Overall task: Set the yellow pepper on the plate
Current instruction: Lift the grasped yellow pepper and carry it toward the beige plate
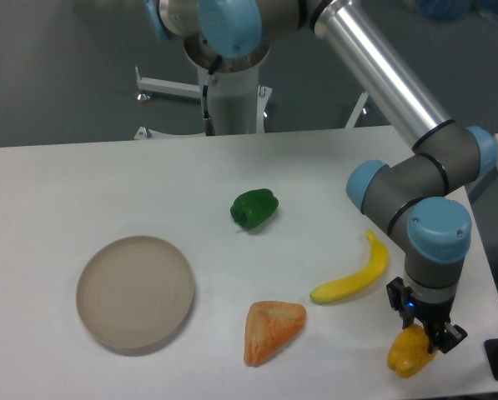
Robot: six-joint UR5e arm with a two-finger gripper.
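The yellow pepper (409, 352) is over the front right of the table, partly covered by my gripper (424, 332). The gripper is tilted a little, with its dark fingers around the pepper's top. I cannot tell whether the fingers are closed on it. The beige plate (135, 291) lies on the table at the front left, far from the gripper and with nothing on it.
A yellow banana (354, 275) lies just left of the gripper. An orange wedge (270, 330) lies at the front centre. A green pepper (254, 208) sits mid-table. The arm's links (415, 187) stand over the right side. The table's right edge is near the gripper.
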